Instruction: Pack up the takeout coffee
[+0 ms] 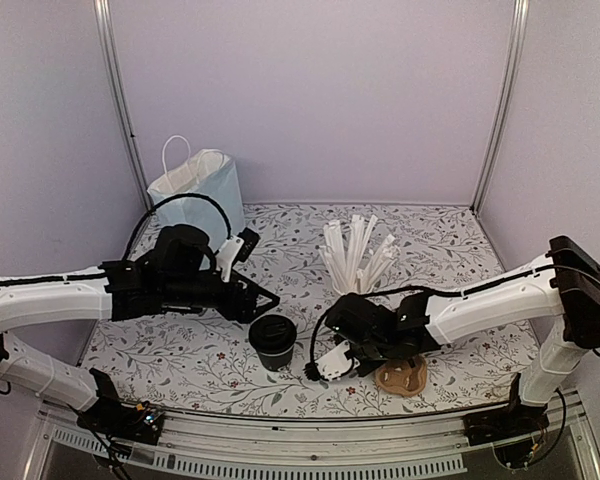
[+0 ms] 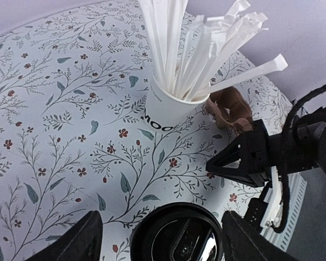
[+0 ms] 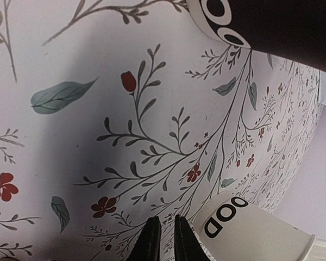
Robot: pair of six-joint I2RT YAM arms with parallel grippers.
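First, the left gripper (image 1: 265, 303): we see its fingers (image 2: 76, 239) spread wide, holding nothing. In its wrist view the black coffee cup (image 2: 176, 236), with a dark lid on it, sits low between the two fingers. There is a clear gap on one side. The other finger is right at the rim, and we cannot tell whether it touches.

From above, this gripper hangs just behind the cup, which stands upright on the flowered table (image 1: 180, 360) near the front edge.

Right gripper (image 3: 164, 242): the fingertips are pinched almost together with only a thin slit between them, and nothing is caught in it. They point down at bare tablecloth. From above, it lies low just to the right of the coffee cup, close by but apart.

Also noted: a white cup of wrapped sticks (image 1: 355, 262) stands behind the right gripper, a brown object (image 1: 401, 377) lies beside its wrist, and a pale paper bag (image 1: 195, 190) stands at the back left.
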